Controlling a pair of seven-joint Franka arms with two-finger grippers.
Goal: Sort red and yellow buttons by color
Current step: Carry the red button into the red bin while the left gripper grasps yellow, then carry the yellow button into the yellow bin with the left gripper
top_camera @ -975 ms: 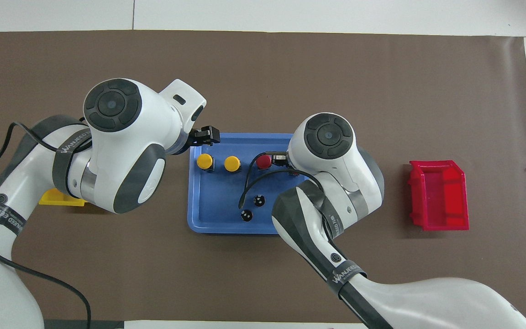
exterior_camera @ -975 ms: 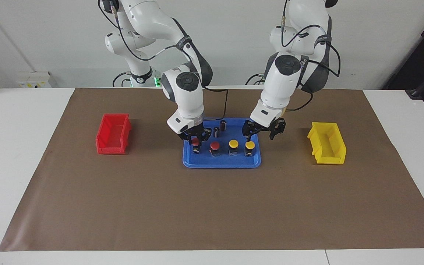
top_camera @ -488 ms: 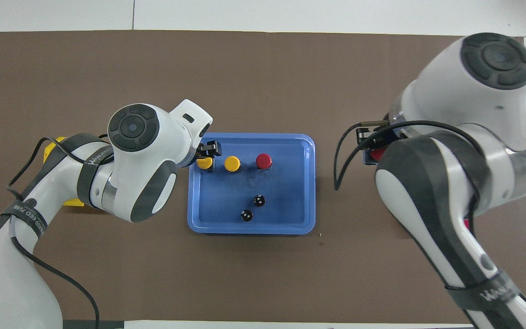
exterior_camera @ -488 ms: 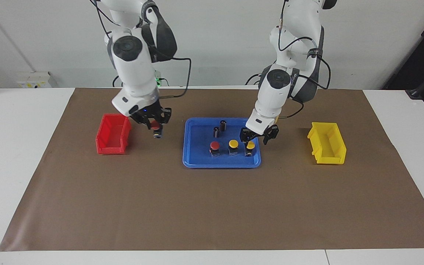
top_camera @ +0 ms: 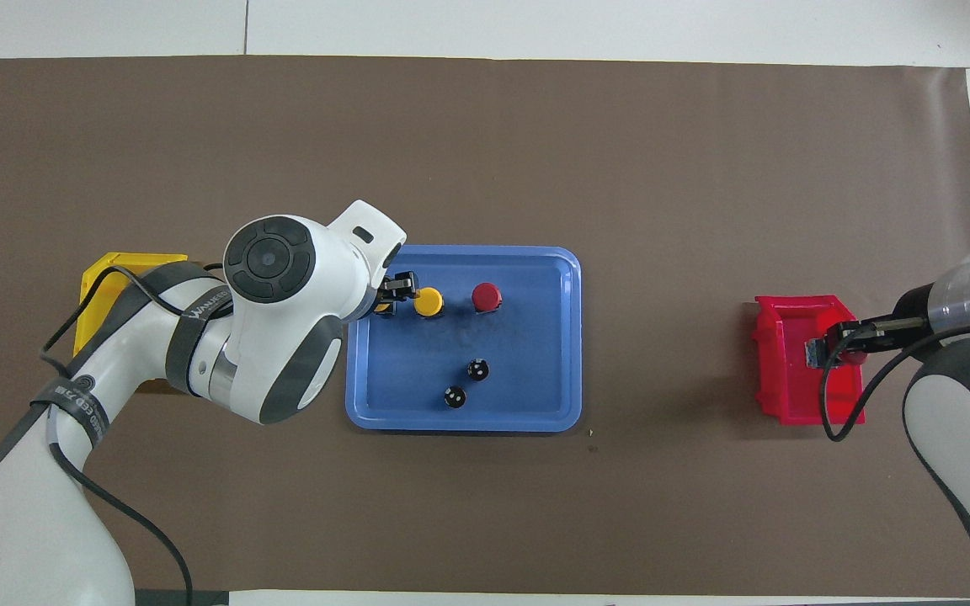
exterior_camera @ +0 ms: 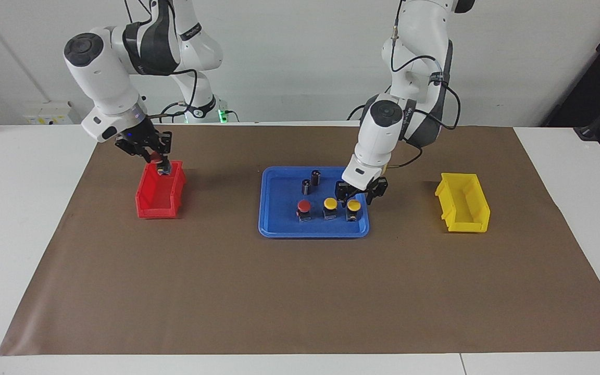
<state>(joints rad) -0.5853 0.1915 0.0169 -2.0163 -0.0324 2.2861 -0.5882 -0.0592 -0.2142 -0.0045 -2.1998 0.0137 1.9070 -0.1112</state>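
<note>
My right gripper (exterior_camera: 158, 159) is shut on a red button (exterior_camera: 161, 165) and holds it over the red bin (exterior_camera: 150, 207); the overhead view shows the gripper (top_camera: 835, 347) and button (top_camera: 817, 352) over the bin (top_camera: 788, 402). On the blue tray (exterior_camera: 279, 228) stand a second red button (exterior_camera: 303, 207) and two yellow buttons (exterior_camera: 330, 203) (exterior_camera: 353, 205). My left gripper (exterior_camera: 355, 194) is open, low over the yellow button at the left arm's end of the row. In the overhead view the gripper (top_camera: 394, 291) half hides that button (top_camera: 382, 308).
A yellow bin (exterior_camera: 462, 204) sits toward the left arm's end of the table, partly under the left arm in the overhead view (top_camera: 123, 268). Two dark cylinders (exterior_camera: 306, 186) (exterior_camera: 315, 177) stand in the tray, nearer to the robots than the buttons. A brown mat (exterior_camera: 300, 291) covers the table.
My right gripper lifted a red button off the tray and carried it over the red bin. My left gripper sank lower over the end yellow button.
</note>
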